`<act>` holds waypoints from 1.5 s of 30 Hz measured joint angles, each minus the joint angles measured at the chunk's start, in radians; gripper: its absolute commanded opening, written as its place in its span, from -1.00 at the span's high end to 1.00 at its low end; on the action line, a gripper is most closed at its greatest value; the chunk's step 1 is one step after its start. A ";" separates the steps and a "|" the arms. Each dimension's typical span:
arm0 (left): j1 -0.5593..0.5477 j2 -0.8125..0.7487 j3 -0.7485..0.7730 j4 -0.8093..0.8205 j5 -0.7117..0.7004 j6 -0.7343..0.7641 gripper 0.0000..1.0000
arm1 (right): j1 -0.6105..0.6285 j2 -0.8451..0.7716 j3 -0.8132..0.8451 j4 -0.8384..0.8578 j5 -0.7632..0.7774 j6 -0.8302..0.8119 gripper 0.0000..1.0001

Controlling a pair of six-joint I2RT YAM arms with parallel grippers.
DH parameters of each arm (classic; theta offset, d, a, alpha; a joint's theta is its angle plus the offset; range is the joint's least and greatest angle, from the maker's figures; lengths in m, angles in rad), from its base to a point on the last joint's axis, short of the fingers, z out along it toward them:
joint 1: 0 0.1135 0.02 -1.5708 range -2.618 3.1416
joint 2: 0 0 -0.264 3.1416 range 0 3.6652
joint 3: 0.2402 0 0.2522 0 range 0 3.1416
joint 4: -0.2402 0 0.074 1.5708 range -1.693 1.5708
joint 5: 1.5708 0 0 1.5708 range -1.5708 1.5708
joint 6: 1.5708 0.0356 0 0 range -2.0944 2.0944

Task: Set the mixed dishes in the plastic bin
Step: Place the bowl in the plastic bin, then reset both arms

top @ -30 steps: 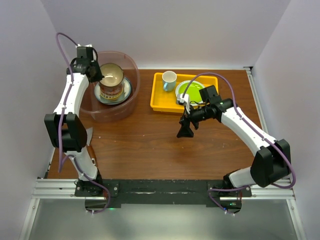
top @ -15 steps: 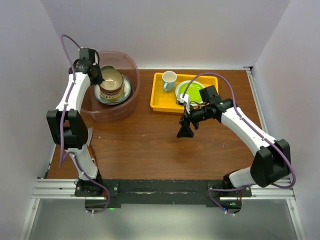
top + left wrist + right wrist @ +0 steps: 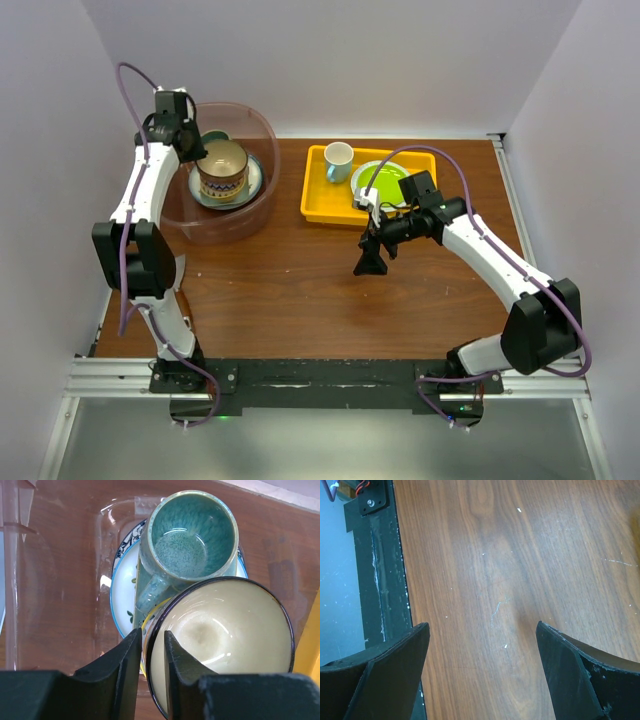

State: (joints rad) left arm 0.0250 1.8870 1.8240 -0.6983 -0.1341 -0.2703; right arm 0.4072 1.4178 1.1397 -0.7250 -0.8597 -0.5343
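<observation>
The left gripper (image 3: 152, 655) is narrow, its jaws on either side of the near rim of the bowl (image 3: 225, 640). That rim hold probably suits lowering the bowl into the deep bin (image 3: 265, 135), where it sits over the plate (image 3: 122, 595), close against the mug (image 3: 187, 535) just beyond. I cannot tell whether the jaws press the rim. Only the left wrist view shows this straddle and the mug's handle, while the overhead view shows the whole bin, and the right gripper (image 3: 482, 675) hangs wide and empty above the table (image 3: 485, 555), seemingly idle.

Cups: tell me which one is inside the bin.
The teal mug, next to the bowl in the bin; the white cup stands on the yellow tray instead.
</observation>
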 measured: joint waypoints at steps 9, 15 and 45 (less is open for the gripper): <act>0.000 0.000 0.001 0.001 0.000 -0.002 0.27 | 0.000 0.000 0.000 0.000 0.000 0.000 -0.83; 0.000 0.000 0.002 0.001 0.001 -0.003 0.17 | 0.000 0.000 0.000 0.000 0.000 0.000 -0.83; 0.033 -0.622 -0.335 0.219 0.330 -0.091 -1.00 | -0.092 -0.089 0.135 -0.014 0.159 0.076 -0.97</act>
State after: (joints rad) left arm 0.0582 1.2652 1.4895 -0.4789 0.1955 -0.3614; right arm 0.3153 1.3289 1.2751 -0.7395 -0.7006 -0.4587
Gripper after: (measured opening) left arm 0.997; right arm 0.976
